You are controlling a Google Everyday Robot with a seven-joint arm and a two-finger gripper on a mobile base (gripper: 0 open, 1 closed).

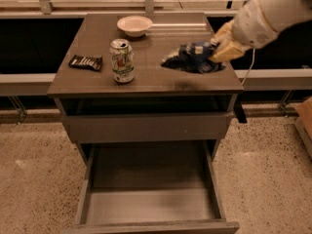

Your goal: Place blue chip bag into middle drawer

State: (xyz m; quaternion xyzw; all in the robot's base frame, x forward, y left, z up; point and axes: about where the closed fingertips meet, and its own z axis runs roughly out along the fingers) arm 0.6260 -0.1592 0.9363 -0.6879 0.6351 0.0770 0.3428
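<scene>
Cabinet [146, 79]: a brown unit whose flat top serves as the work surface for everything loose.
Middle drawer [151, 204]: pulled fully out below, its pale floor bare. It stands open, so the bag can go in from above.
Arm [273, 9]: comes in from the upper right, angled down over the top's right edge.
Front panel [146, 126]: closed, directly above the open drawer.
Gripper [220, 48]: at the right side of the top, closed on the bag's right end. A pinch at the edge suits crinkly foil.
Blue chip bag [191, 57]: in the gripper over the top's right half. The shadow beneath suggests it is lifted slightly, though I cannot be sure.
Can [122, 60]: upright, well left of the bag.
Bowl [135, 25]: at the back, out of the way.
Candy wrapper [86, 62]: flat at the left edge.
</scene>
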